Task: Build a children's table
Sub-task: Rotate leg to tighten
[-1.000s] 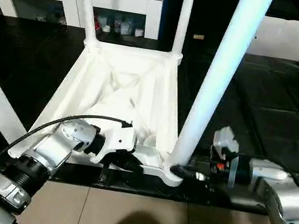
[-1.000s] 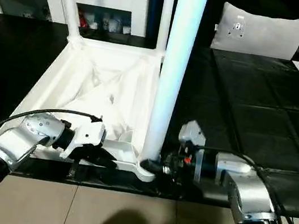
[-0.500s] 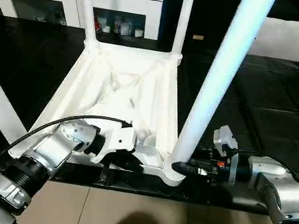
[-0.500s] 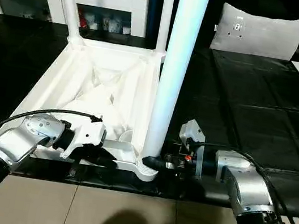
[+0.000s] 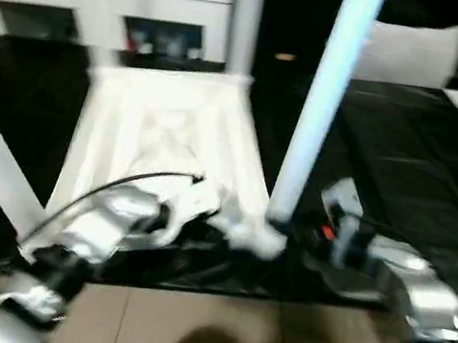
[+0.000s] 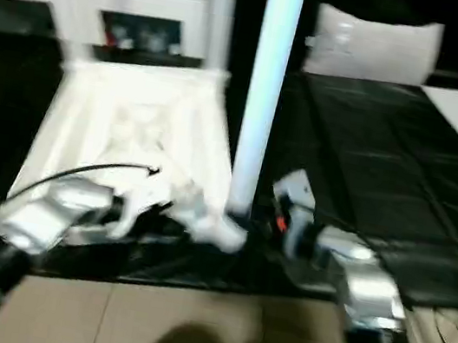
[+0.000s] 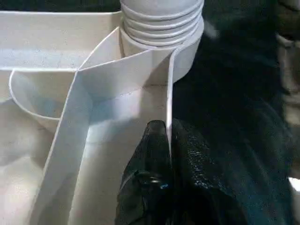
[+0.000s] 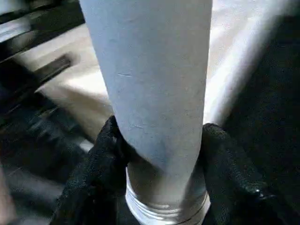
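Children's table (image 5: 164,139): upside down on the dark surface (image 5: 407,157), ribbed underside up. Three legs visibly stand in corner sockets; the near-right leg (image 5: 319,107) shows thread at its base, so likely not fully screwed home. Left gripper (image 7: 161,140): pinched shut on a thin rim rib beside that socket, forearm low. Right gripper (image 8: 159,154): fingers clasping the leg's base, reaching in level.
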